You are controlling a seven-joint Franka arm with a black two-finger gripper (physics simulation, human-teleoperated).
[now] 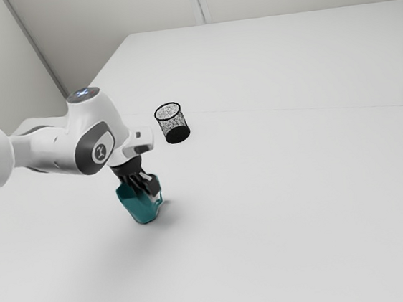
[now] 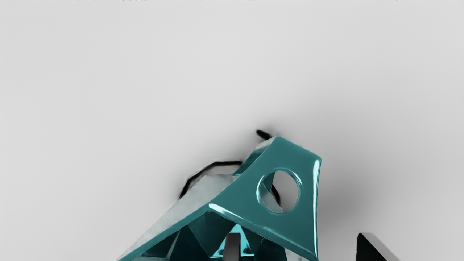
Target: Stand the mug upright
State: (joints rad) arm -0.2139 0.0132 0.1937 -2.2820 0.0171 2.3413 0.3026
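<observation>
One mug, teal: the mug (image 1: 141,209) is on the white table (image 1: 284,185), under the gripper (image 1: 147,185), its faceted mouth facing the hand; how far it leans, I cannot tell.
Gripper: open, its fingers well apart; one finger (image 2: 232,248) reaches into the mug's mouth, the other finger (image 2: 375,250) stands outside with pale table between it and the mug. It has hold of nothing.
Handle: a flat teal piece (image 2: 246,203) with a round hole, between the lines of the two fingers.
Writing: a pale mark (image 1: 101,152) on the arm's dark round joint cover (image 1: 87,161), too small to read.
Lights: small blue-white ones on the dark disc (image 1: 83,95) atop the arm (image 1: 42,147).
Mesh cup: black wire, dark base, the mesh cup (image 1: 172,123) stands upright, apart from the mug and beyond it.
Dark lines: thin and curved (image 2: 206,168), beside the mug.
</observation>
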